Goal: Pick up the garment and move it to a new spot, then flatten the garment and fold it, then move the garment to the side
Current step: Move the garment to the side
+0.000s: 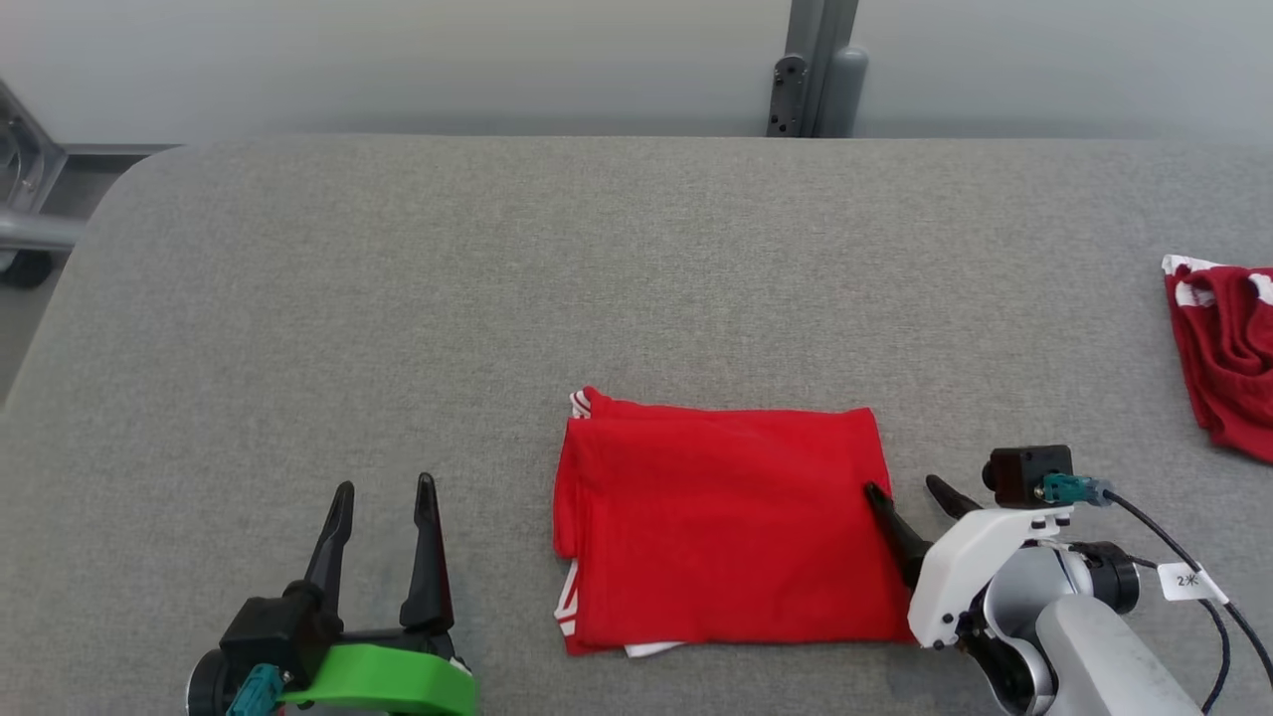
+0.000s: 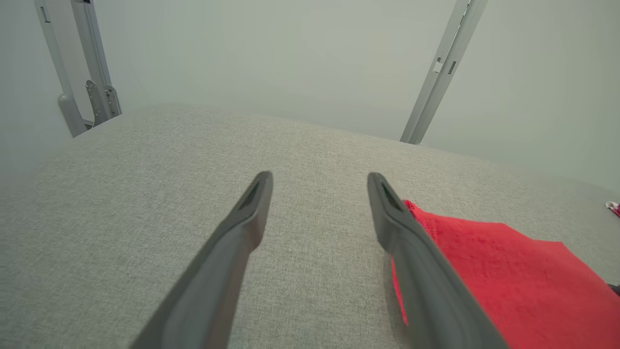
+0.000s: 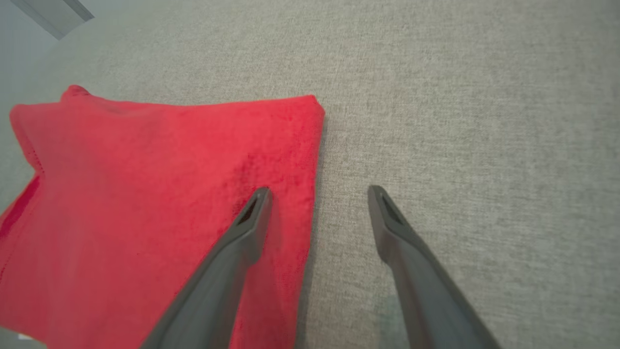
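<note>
The red garment (image 1: 726, 527) lies folded into a neat rectangle at the lower centre of the head view, on the grey tabletop (image 1: 597, 278). The right gripper (image 1: 902, 485) straddles its right edge with its fingers apart and holding nothing. In the right wrist view one finger (image 3: 242, 232) is over the cloth and the other is over bare tabletop. The left gripper (image 1: 386, 484), at the lower left of the frame, is also spread and empty, clear of the garment.

The fold looks finished, so the step in hand is probably moving the garment aside. To do it well, pinch all layers at that edge together, low to the tabletop. Then slide gently so the fold stays closed, keeping clear of the other red cloth (image 1: 1228, 358) at the right of the frame.
</note>
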{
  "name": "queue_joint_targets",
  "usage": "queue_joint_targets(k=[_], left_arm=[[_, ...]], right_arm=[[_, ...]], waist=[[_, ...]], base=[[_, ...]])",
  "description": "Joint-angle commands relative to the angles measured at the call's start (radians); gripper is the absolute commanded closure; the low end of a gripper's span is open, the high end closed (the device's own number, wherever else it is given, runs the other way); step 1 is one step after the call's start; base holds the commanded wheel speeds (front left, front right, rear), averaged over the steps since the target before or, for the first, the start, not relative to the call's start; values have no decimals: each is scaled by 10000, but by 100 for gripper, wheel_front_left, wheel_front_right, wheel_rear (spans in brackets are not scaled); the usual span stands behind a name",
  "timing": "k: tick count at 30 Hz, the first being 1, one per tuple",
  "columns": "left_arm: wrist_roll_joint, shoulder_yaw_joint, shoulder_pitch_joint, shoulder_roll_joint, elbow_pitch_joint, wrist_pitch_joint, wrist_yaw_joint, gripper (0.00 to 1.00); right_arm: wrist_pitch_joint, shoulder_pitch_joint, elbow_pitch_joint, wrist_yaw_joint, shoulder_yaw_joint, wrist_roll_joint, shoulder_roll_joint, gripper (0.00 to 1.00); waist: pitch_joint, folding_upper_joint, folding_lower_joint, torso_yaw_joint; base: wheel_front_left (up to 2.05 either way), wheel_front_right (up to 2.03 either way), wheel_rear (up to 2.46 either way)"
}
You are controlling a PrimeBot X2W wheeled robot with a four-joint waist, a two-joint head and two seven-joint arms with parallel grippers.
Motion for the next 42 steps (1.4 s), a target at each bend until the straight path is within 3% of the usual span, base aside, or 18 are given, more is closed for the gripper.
queue_joint_targets(k=[1, 7, 8, 9, 11, 12, 22, 33, 42], left_arm=[[33, 31, -160, -8, 21, -27, -54, 0], [62, 26, -136, -48, 76, -27, -115, 0], [73, 26, -125, -49, 81, -29, -101, 0], [78, 30, -114, -51, 81, -29, -101, 0], [94, 49, -71, -56, 72, -27, -93, 0], [100, 64, -42, -59, 66, -27, -79, 0], [278, 64, 53, -66, -38, -26, -196, 0], [653, -240, -424, -55, -145, -17, -382, 0], [945, -469, -972, 142, -40, 19, -526, 0]], right_arm=[[179, -194, 143, 4, 132, 247, -136, 0], [714, -483, 703, 4, 746, 1005, -378, 0], [750, -526, 768, 4, 889, 1162, -391, 4], [748, -563, 804, 5, 998, 1259, -407, 46], [659, -629, 852, 5, 1189, 1363, -461, 74], [610, -672, 862, 4, 1267, 1394, -492, 100], [5, -1280, 792, -4, 1329, 1344, -1105, 100], [165, -1982, 385, -2, 712, 1107, -2001, 100], [205, -2431, -6, -2, 372, 998, -2136, 100]], waist=[[210, 0, 0, 298], [255, 0, 0, 553], [254, 0, 0, 579], [248, 0, 0, 592], [234, 0, 0, 590], [224, 0, 0, 576], [207, 0, 0, -413], [880, 0, 0, -2885], [1536, 0, 0, -4471]], base=[[0, 0, 0], [0, 0, 0], [0, 0, 0], [0, 0, 0], [0, 0, 0], [0, 0, 0], [0, 0, 0], [0, 0, 0], [0, 0, 0]])
